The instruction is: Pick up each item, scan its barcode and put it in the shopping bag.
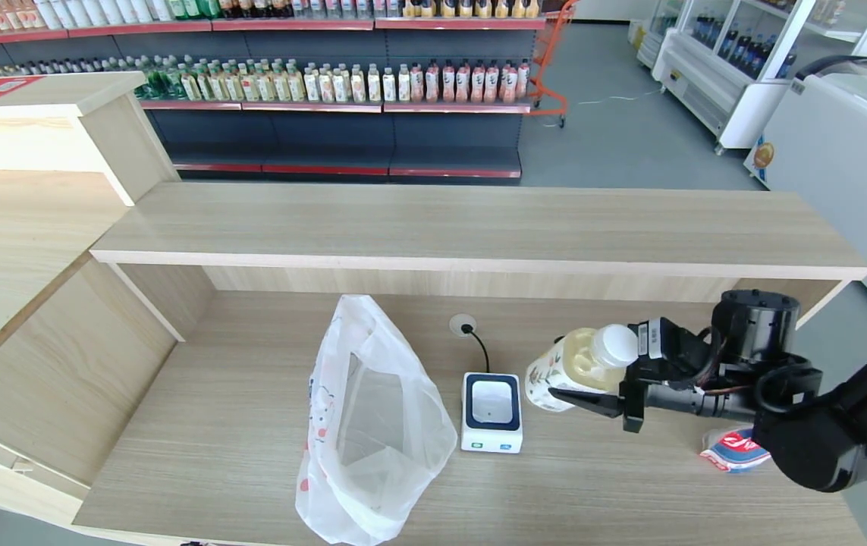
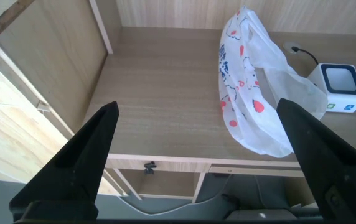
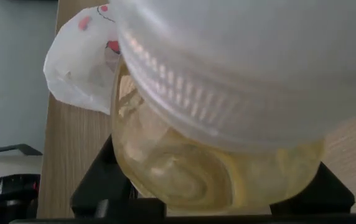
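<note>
A bottle (image 1: pixel 573 369) of pale yellow drink with a white cap lies sideways in my right gripper (image 1: pixel 591 377), which is shut on it near the cap. It hangs just right of the white barcode scanner (image 1: pixel 491 412) on the wooden desk. In the right wrist view the bottle (image 3: pixel 215 168) is seen from its cap end, with the shopping bag (image 3: pixel 81 62) behind it. The white plastic shopping bag (image 1: pixel 372 432) stands open left of the scanner. My left gripper (image 2: pixel 200 162) hangs open off the desk's near edge, with the shopping bag (image 2: pixel 252 93) and scanner (image 2: pixel 340 87) beyond it.
A red, white and blue packet (image 1: pixel 733 449) lies on the desk under my right arm. A raised counter ledge (image 1: pixel 479 227) runs across the back. The scanner's cable (image 1: pixel 479 345) goes into a hole in the desk. A side panel (image 1: pixel 61 379) closes the left.
</note>
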Robot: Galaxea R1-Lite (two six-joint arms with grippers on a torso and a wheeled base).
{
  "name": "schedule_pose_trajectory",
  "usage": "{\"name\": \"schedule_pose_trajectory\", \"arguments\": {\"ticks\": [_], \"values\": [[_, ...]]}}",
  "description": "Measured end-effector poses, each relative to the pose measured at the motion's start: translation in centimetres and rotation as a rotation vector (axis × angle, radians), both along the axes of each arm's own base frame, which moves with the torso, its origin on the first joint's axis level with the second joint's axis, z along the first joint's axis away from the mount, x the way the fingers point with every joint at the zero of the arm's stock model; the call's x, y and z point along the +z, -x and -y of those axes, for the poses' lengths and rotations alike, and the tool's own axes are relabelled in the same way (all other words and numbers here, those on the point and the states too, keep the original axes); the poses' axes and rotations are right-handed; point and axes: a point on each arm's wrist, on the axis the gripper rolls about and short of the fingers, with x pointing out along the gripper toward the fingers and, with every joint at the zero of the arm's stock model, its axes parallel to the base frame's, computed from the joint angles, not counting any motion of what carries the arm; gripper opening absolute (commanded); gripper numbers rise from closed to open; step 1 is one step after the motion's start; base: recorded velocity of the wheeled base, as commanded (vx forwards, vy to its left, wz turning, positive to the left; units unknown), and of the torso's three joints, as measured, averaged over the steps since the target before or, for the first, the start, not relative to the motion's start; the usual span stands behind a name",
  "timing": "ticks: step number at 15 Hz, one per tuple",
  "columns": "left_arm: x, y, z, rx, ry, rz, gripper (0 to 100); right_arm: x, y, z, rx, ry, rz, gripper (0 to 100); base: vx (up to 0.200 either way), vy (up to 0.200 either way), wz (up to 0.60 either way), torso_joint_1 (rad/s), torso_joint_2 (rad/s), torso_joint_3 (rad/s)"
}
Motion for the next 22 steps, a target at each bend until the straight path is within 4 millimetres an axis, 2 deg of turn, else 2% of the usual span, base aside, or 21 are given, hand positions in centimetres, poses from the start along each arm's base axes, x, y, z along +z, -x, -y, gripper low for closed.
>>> {"name": "schedule_pose_trajectory", "arguments": {"ticks": [3, 7, 13, 22], "values": [[0.0, 0.0, 0.0, 0.000, 0.000, 0.000, 100, -2.8, -2.5, 0.6, 0.004, 0.043, 0.051, 0, 0.000, 0.000, 0.00, 0.000, 0.00, 0.000], [0.0, 0.0, 0.0, 0.000, 0.000, 0.000, 100, -5.3, -4.2, 0.2, 0.021, 0.073, 0.069, 0, 0.000, 0.000, 0.00, 0.000, 0.00, 0.000], [0.0, 0.0, 0.0, 0.000, 0.000, 0.000, 100, -6.6, -6.2, -2.6, 0.105, 0.064, 0.140, 0, 0.000, 0.000, 0.00, 0.000, 0.00, 0.000], [0.0, 0.0, 0.0, 0.000, 0.000, 0.000, 100, -8.9, -8.5, -4.0, 0.229, 0.062, 0.277, 0, 0.000, 0.000, 0.00, 0.000, 0.00, 0.000]]}}
